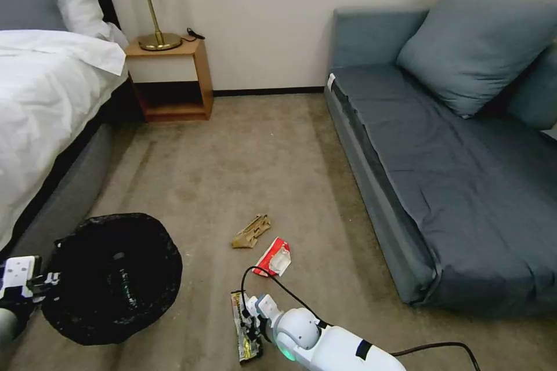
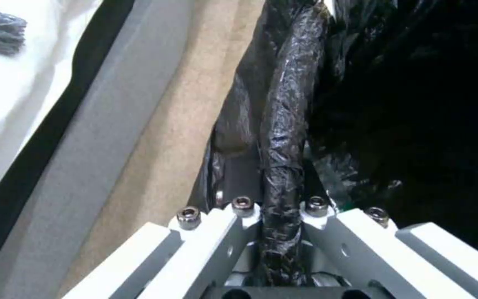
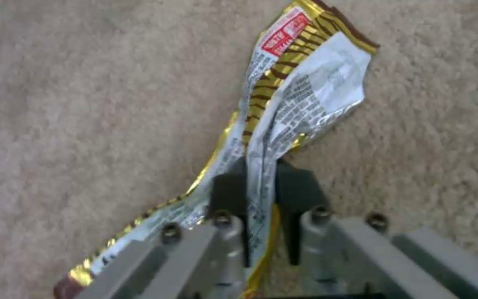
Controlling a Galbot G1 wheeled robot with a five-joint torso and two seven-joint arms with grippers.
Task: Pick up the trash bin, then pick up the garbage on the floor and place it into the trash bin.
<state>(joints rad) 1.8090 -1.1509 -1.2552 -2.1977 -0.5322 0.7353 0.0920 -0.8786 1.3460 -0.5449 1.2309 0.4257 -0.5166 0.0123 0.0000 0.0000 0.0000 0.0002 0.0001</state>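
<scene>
The trash bin, lined with a crinkly black bag, is at the lower left of the head view beside the bed. My left gripper is shut on its bagged rim. Three pieces of garbage lie on the carpet: crumpled tan paper, a red-and-white wrapper, and a long yellow-silver snack wrapper. My right gripper is down at the carpet, shut on the snack wrapper, whose middle is pinched between the dark fingers.
A bed with white sheets lines the left side. A wooden nightstand with a brass lamp stands at the far wall. A blue-grey sofa fills the right. Open carpet lies between them.
</scene>
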